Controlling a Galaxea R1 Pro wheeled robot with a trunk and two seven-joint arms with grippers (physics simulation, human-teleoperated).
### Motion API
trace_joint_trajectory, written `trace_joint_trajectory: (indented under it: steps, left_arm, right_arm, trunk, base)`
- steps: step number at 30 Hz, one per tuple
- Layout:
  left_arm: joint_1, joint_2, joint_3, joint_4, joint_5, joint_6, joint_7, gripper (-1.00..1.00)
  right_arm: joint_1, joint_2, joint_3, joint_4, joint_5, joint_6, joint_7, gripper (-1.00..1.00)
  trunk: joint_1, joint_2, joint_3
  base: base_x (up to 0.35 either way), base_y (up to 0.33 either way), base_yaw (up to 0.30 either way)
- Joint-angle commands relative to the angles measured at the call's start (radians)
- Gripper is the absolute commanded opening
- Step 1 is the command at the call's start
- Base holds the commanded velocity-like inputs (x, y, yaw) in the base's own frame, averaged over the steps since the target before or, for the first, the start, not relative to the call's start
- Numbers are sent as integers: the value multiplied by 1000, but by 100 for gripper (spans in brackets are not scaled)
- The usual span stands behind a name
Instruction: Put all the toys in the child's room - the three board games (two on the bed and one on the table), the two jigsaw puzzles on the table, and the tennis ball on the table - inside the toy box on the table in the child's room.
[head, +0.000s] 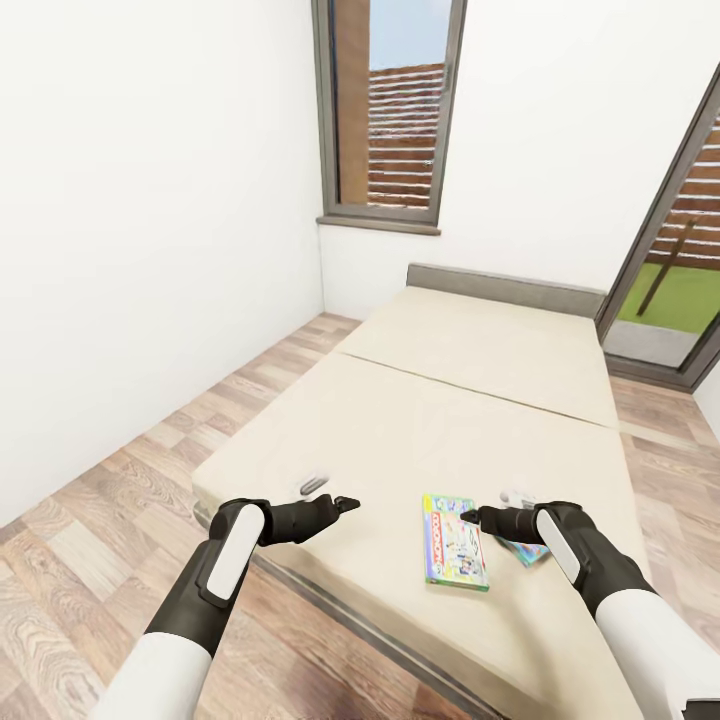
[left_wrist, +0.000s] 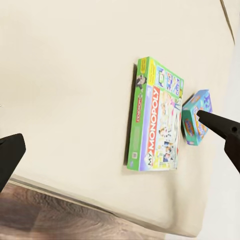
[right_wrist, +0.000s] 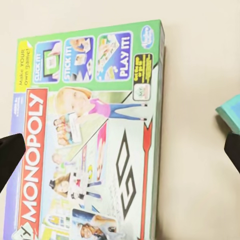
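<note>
1. We see the right gripper (head: 468, 517) with jaws apart and empty, hovering just beside the green Monopoly box (head: 455, 541).
2. Our left gripper (head: 347, 503) is also spread wide and empty, over the mattress, well apart from that box.
3. The Monopoly box lies flat on the bed (head: 420, 420) near its foot edge.
4. A smaller teal box (left_wrist: 196, 117) lies just beside the Monopoly box, apparently tilted; our right arm partly hides it.
</note>
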Motion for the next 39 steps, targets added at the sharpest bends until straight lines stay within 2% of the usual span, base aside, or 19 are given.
trace_joint_trajectory:
  steps: [1, 24, 39]
  left_arm:
    - [-1, 0, 1, -1, -1, 4, -1, 100]
    - [0, 0, 1, -1, -1, 4, -1, 100]
    - [0, 1, 1, 1, -1, 4, -1, 100]
  right_arm:
    - [-1, -1, 3, -1, 1, 3, 2, 100]
    - [0, -1, 6, -1, 2, 3, 2, 100]
    - [1, -1, 6, -1, 1, 3, 4, 100]
  trunk:
    - [0, 0, -3]
    - [0, 0, -39]
    - [0, 0, -46]
  base:
    - [0, 0, 0]
    - [0, 0, 0]
    - [0, 0, 0]
